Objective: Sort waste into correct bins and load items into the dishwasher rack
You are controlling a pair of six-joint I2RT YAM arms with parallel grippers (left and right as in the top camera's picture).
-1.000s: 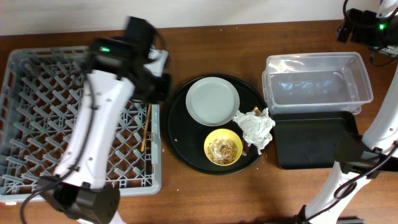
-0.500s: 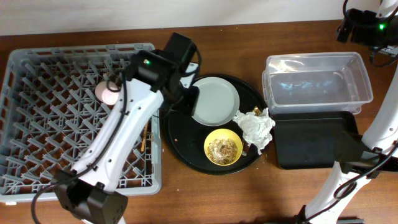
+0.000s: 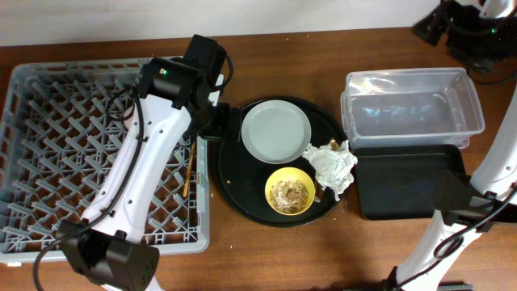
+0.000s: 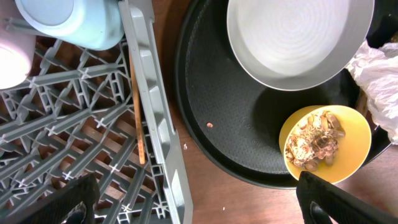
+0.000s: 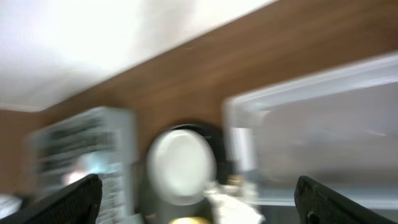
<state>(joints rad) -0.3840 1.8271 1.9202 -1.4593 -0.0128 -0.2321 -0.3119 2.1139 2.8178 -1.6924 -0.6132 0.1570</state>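
Note:
My left gripper (image 3: 214, 123) (image 4: 199, 210) hangs open and empty over the right rim of the grey dishwasher rack (image 3: 48, 162) (image 4: 155, 124). A light-blue cup (image 4: 74, 22) and a pink cup (image 4: 9, 62) sit in the rack, with a wooden chopstick (image 3: 189, 166) (image 4: 135, 112) lying by its rim. The pale plate (image 3: 276, 131) (image 4: 298, 40), the yellow bowl (image 3: 289, 192) of food scraps (image 4: 314, 140) and the crumpled tissue (image 3: 331, 166) (image 4: 379, 87) rest on a round black tray (image 3: 234, 174). High at the far right, my right gripper (image 3: 436, 28) (image 5: 205, 211) is open and empty; its view is blurred.
The clear plastic tub (image 3: 408, 77) stands at the right, with the shallow black rectangular tray (image 3: 408, 186) just in front of it. My left arm lies across the rack's right half and hides both cups from overhead.
My left gripper opened and left the pink cup in the rack, swung right toward the plate, then drew back to the rack's rim. My right arm has begun moving left.

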